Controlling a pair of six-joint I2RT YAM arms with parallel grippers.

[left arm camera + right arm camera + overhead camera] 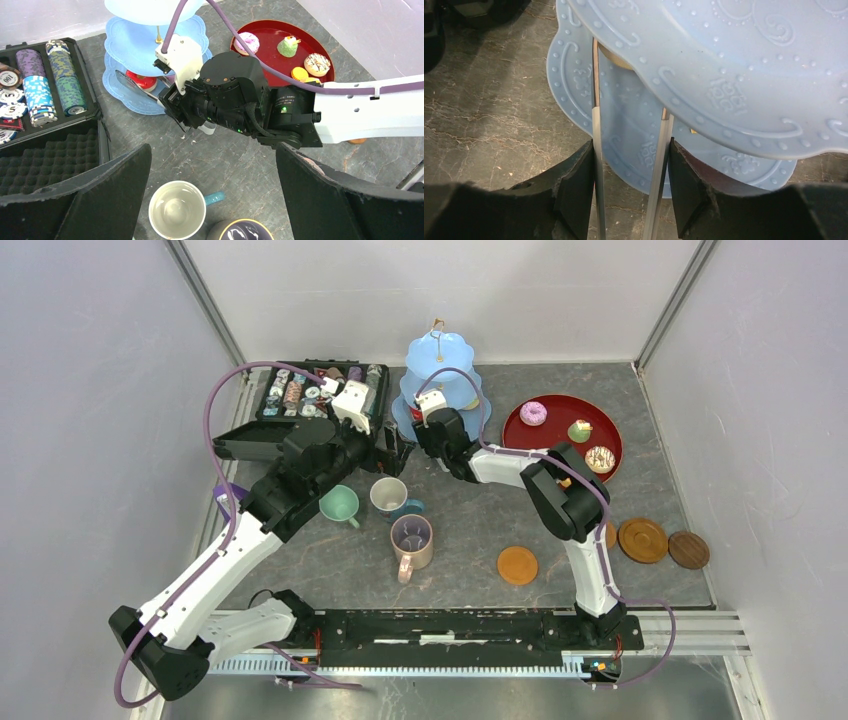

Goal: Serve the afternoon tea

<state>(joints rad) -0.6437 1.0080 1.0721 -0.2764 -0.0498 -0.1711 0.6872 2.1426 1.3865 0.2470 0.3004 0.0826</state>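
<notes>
Right gripper (629,165) — fingers half open on metal tongs (595,125), one blade against each inner pad. The blades run ahead of the fingertips, under the middle tier of the pale-blue stand (734,60).
Left gripper (212,150) — fingers spread, nothing held. A white-and-blue mug (177,210) stands on the table well below them, and a red pastry (143,80) lies ahead on the lowest tier.
</notes>
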